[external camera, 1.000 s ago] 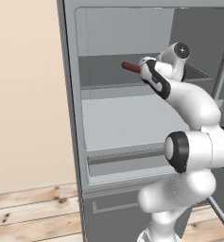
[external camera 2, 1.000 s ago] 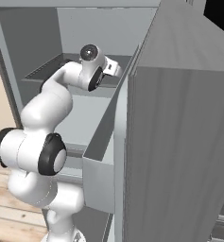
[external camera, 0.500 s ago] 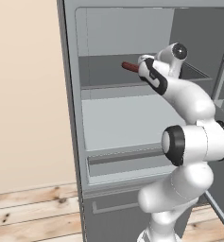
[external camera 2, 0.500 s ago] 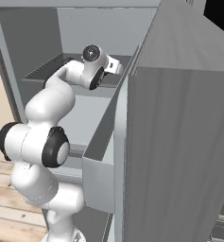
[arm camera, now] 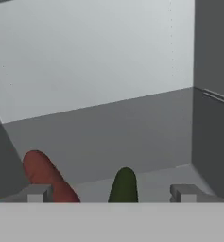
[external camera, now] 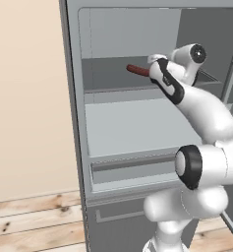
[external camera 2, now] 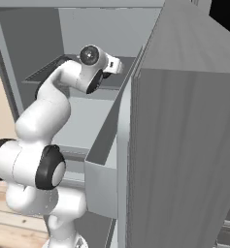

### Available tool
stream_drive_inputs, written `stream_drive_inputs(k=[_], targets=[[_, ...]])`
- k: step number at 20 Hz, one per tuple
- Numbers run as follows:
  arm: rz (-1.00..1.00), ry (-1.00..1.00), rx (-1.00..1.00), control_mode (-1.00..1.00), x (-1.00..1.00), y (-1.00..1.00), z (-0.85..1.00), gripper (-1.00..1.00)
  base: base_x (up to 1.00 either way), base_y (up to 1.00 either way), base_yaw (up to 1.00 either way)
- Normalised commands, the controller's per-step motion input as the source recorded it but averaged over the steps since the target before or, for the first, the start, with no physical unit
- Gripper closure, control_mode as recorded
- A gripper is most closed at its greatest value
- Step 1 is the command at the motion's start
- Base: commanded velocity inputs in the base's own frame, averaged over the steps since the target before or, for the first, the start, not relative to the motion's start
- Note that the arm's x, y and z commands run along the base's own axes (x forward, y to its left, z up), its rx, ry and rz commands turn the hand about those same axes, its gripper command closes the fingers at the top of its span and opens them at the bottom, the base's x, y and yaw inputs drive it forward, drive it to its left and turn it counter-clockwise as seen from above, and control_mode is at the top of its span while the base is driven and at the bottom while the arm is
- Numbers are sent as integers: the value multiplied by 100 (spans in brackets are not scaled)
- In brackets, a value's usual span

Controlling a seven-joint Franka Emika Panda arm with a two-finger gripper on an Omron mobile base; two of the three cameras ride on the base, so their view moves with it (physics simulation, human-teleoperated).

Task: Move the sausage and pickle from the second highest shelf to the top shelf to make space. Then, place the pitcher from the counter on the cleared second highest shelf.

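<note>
Red-brown sausage (arm camera: 47,177) is seen at the lower left of the hand view, lying on the dark top shelf (arm camera: 132,137), its near end beside the left finger tip (arm camera: 35,193). Just right of it, the dark green pickle (arm camera: 124,185) is seen on the same shelf, between the two finger tips. The tips are set wide apart, one at each side of the pickle, and nothing is clamped; the gripper (arm camera: 111,194) is spread over the pickle without touching it, as far as can be told. The right tip (arm camera: 184,192) is well clear of the pickle.

From the left base view, the sausage (external camera: 136,70) is seen on the shaded top shelf (external camera: 108,74), left of the hand. Below it, the pale second highest shelf (external camera: 132,128) is brightly lit. The white arm is reached up into the fridge from the lower right.

From the right base view, the arm is seen bent up to the top shelf (external camera 2: 48,72), the open fridge door (external camera 2: 184,145) at the right.
</note>
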Motion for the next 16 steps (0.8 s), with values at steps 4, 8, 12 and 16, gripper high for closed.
stream_drive_inputs(k=[4,8,12,16], targets=[[16,-2,-11,-100,-100,23,27,-100,0,0,0],[7,0,-13,-100,-100,48,2,-100,0,0,0],[0,2,-3,-100,-100,29,10,-100,0,0,0],[0,2,-1,-100,-100,17,21,-100,0,0,0]])
